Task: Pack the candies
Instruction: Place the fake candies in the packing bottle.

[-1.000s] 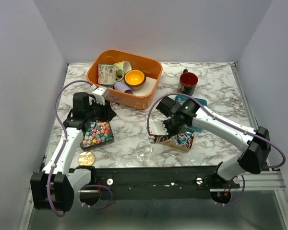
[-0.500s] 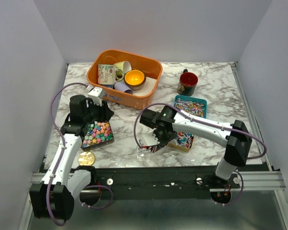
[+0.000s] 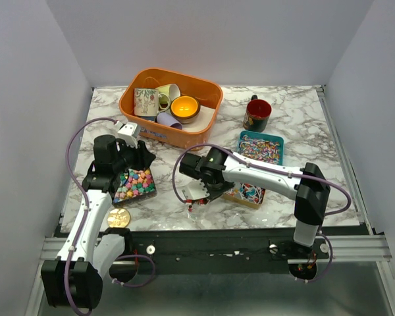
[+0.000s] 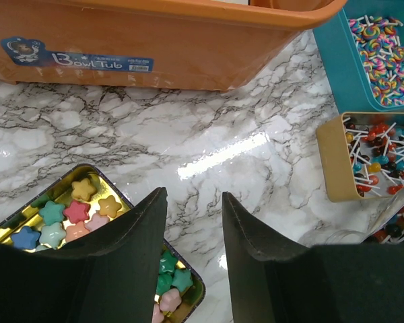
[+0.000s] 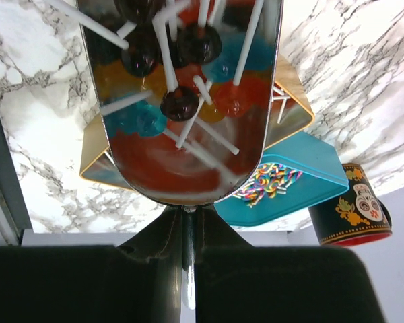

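Marble worktop [image 3: 303,125] fills the overhead view between pale walls [image 3: 217,39]. An orange tub [image 3: 123,102] of mugs [image 3: 147,102] sits by the far edge, left of middle, and a dark red mug [image 3: 257,114] stands toward the far right. My left gripper [image 3: 137,157] hangs over the far end of a gold tin [image 3: 155,191] of star sweets [image 3: 133,184] near the left edge. A gold coin [image 3: 118,218] lies toward the near-left corner. My right gripper [image 3: 196,193] is low by the near edge, mid-width, just left of a gold tray [image 3: 258,203] of lollipops [image 3: 250,191]. A teal tray [image 3: 282,140] of swirl lollipops [image 3: 260,148] lies behind it. From my left wrist, my jaws stand apart with nothing between them, bare marble in the gap and the tin partly beneath them. From my right wrist, my jaws pinch the thin stem of a metal scoop [image 5: 182,134], with lollipops showing in its bowl.
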Tool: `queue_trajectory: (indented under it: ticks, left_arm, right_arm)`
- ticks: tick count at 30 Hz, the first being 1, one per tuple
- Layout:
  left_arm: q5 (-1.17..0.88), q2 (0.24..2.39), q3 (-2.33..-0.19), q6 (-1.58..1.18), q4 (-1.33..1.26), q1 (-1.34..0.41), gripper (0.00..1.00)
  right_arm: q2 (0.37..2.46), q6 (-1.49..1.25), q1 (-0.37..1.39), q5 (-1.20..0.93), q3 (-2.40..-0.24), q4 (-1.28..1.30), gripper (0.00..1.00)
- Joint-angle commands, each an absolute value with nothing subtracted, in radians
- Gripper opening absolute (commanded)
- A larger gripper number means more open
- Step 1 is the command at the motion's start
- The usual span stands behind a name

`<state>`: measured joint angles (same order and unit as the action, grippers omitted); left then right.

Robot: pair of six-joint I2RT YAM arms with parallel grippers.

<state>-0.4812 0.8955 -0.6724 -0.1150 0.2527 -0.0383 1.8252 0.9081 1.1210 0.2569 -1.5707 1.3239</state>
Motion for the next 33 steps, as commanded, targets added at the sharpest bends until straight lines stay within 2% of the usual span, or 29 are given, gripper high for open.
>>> queue_trajectory:
  ticks: [1, 27, 33]
  left_arm:
    - [-0.474, 0.873, -0.667, -0.13, 0.221, -0.031, 0.49]
    - [-0.471, 0.876, -0.672, -0.156, 0.193, -0.029, 0.54]
    - [-0.544, 0.877, -0.678, -0.17, 0.198, -0.029, 0.57]
  right_arm:
    - [1.835, 0.905, 1.14, 0.337, -1.591, 1.494, 0.01]
    - [1.809, 0.93, 1.204, 0.492, -1.54, 1.526, 0.01]
    - [1.758, 0.899, 1.19, 0.503, -1.546, 1.526, 0.01]
